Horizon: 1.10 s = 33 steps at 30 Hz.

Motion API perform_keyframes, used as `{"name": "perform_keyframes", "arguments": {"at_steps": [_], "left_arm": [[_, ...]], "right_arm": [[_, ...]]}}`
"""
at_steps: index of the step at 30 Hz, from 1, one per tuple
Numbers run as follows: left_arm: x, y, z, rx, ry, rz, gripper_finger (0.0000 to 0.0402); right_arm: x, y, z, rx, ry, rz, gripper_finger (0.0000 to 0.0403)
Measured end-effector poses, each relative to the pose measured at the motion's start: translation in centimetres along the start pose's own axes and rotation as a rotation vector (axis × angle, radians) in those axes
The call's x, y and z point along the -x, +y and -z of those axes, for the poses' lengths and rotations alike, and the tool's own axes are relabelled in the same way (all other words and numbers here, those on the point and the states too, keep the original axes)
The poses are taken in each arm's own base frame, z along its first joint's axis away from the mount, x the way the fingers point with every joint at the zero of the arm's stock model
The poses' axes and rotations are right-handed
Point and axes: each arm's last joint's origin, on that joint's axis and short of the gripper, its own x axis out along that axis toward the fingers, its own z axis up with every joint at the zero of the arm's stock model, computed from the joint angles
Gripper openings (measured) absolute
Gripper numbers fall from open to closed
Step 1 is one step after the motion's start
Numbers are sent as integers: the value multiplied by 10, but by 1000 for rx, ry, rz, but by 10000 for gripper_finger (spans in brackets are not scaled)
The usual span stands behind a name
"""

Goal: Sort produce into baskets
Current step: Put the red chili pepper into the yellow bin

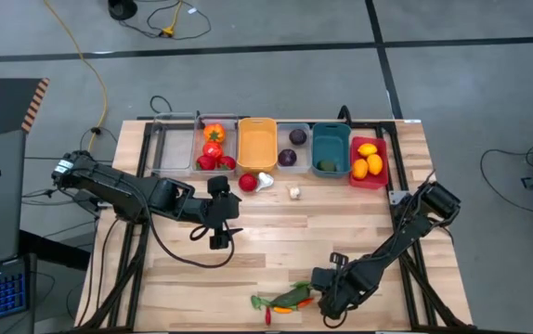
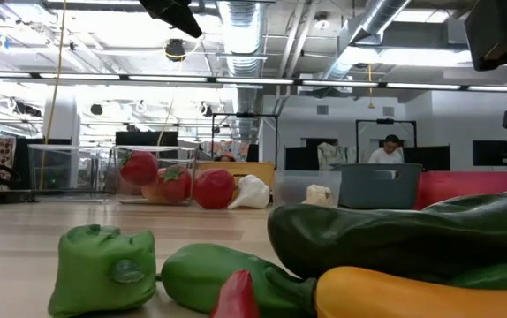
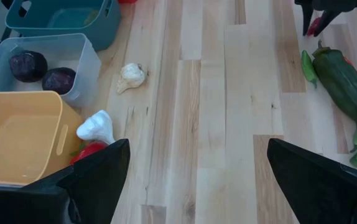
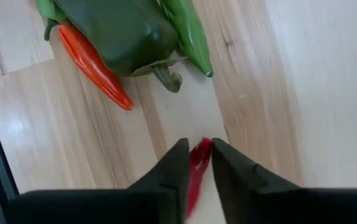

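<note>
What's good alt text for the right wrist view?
The right gripper has its two dark fingers closing around a thin red chili over the light wooden table. Beyond it lie a green pepper, an orange-red chili and a slim green chili.

The table (image 1: 359, 227) is pale wood in long planks, smooth with a faint sheen and visible grain. The baskets look like moulded plastic: the yellow basket (image 1: 256, 141) and teal basket (image 1: 331, 147) opaque and matt, the clear basket (image 3: 79, 56) frosted and see-through. The green pepper (image 4: 113, 31) has a smooth, slightly glossy skin (rubbery or plastic, hard to say which), and the orange chili (image 4: 94, 65) beside it shines the same way. The red chili (image 4: 197, 171) between the right gripper's (image 4: 195, 163) matt black fingers is glossy too. The garlic (image 3: 130, 76) looks dull and ridged.
</note>
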Motion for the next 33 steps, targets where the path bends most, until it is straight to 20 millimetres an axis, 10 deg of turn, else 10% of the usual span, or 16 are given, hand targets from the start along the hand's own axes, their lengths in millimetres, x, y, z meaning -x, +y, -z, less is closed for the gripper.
{"name": "perform_keyframes", "arguments": {"at_steps": [18, 33], "left_arm": [[0, 0, 0, 0, -3, 1, 368], [2, -3, -18, -57, -182, 25, 368]], "right_arm": [[6, -7, -12, 10, -13, -8, 26], [129, -53, -90, 107, -696, 118, 29]]}}
